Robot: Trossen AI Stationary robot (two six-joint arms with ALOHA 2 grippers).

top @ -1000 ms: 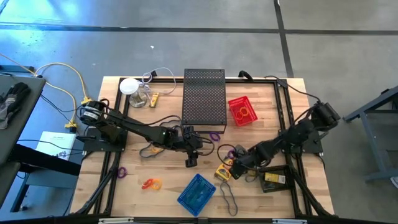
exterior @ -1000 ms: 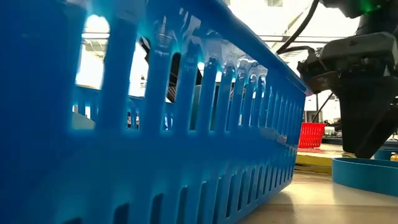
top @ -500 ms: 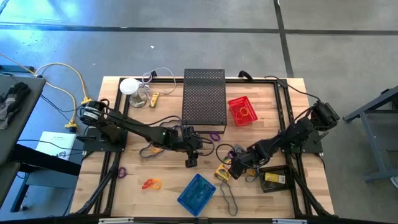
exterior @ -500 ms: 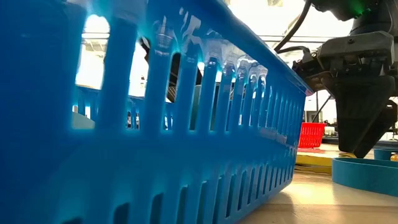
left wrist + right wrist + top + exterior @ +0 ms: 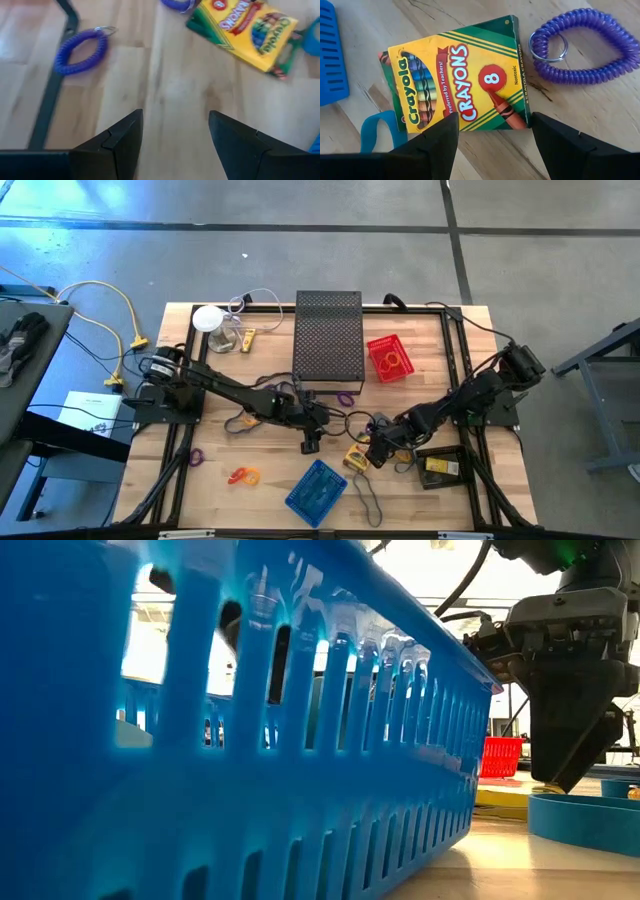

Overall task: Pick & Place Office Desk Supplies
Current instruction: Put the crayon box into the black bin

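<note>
A yellow-and-green crayon box [image 5: 460,85] lies flat on the wooden table, right of the blue basket [image 5: 317,490]. My right gripper [image 5: 492,145] hangs open just above the box's edge, pointing steeply down, and also shows in the high view [image 5: 372,452]. A purple coil loop [image 5: 585,47] lies beside the box. My left gripper [image 5: 175,145] is open over bare wood left of the box [image 5: 245,30], near another purple coil [image 5: 80,50]. Orange bands [image 5: 243,476], a purple loop [image 5: 195,455] and a dark band [image 5: 368,500] lie loose on the table.
A tall black mesh box [image 5: 328,335] stands at the far middle, with a red basket [image 5: 390,358] to its right. A white round object with a cable [image 5: 208,318] sits at the far left. A blue band [image 5: 377,130] lies beside the crayon box.
My left gripper has sunk toward the table and edged toward its near edge, staying open. My right gripper has rolled a little about its own axis above the crayon box, also staying open. The blue band and the crayon box have shifted slightly.
</note>
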